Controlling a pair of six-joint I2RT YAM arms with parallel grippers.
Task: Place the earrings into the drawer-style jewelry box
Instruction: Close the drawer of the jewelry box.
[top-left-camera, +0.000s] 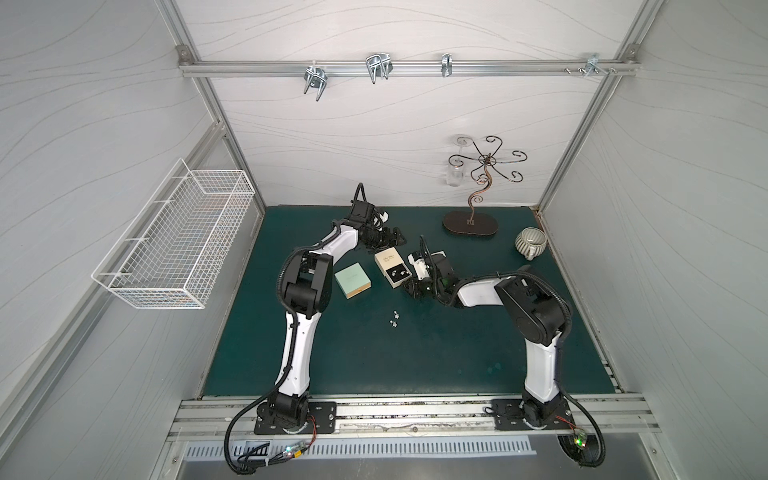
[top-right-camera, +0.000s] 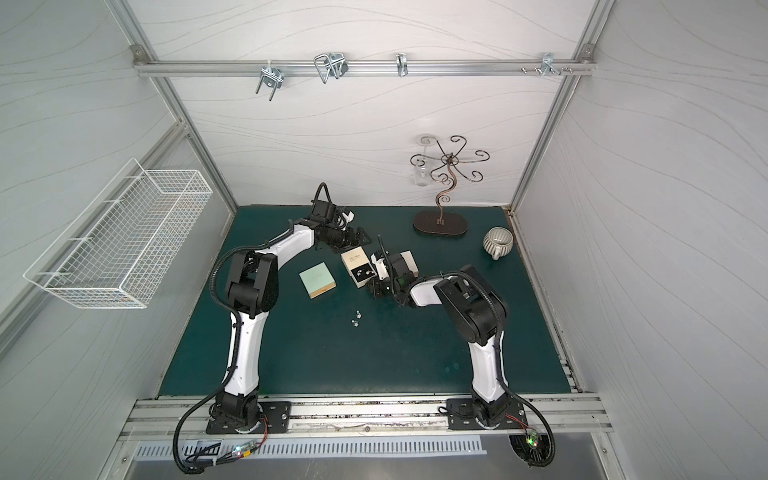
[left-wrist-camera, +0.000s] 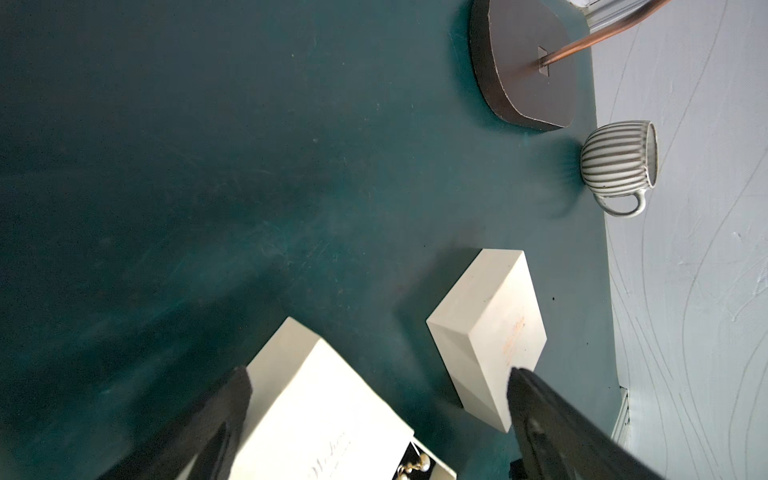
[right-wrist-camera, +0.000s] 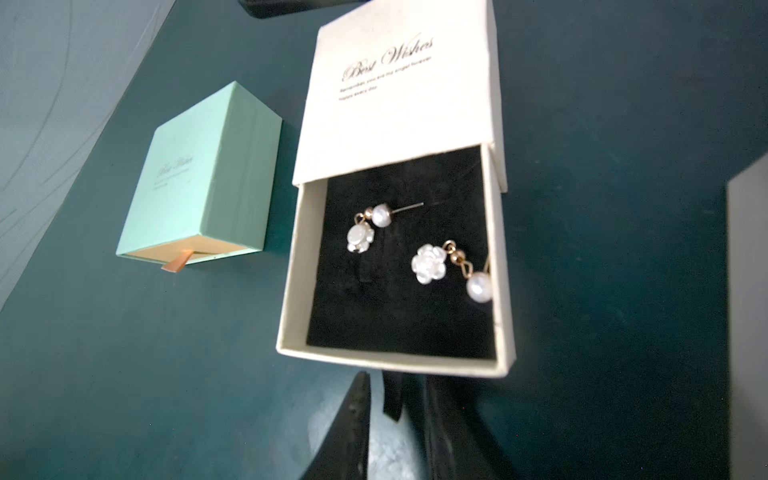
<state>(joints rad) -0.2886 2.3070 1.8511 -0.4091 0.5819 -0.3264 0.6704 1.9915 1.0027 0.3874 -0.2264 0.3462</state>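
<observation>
The cream drawer-style jewelry box (top-left-camera: 387, 262) lies mid-mat with its drawer (right-wrist-camera: 291, 316) pulled out. Two pearl-flower earrings (right-wrist-camera: 360, 239) (right-wrist-camera: 429, 264) rest on the drawer's black lining. Several more tiny earrings (top-left-camera: 394, 321) lie loose on the mat in front of the box. My right gripper (right-wrist-camera: 399, 386) sits at the drawer's front. Its jaws stand slightly apart, and the black pull ribbon (right-wrist-camera: 392, 399) hangs loose between them. My left gripper (left-wrist-camera: 378, 382) is open wide and straddles the far end of the box sleeve (left-wrist-camera: 316, 399).
A shut mint box (top-left-camera: 352, 281) lies left of the jewelry box and another cream box (left-wrist-camera: 490, 332) to its right. A jewelry tree stand (top-left-camera: 470, 224) and a ribbed mug (top-left-camera: 528, 243) stand at the back right. A wire basket (top-left-camera: 174, 249) hangs on the left wall.
</observation>
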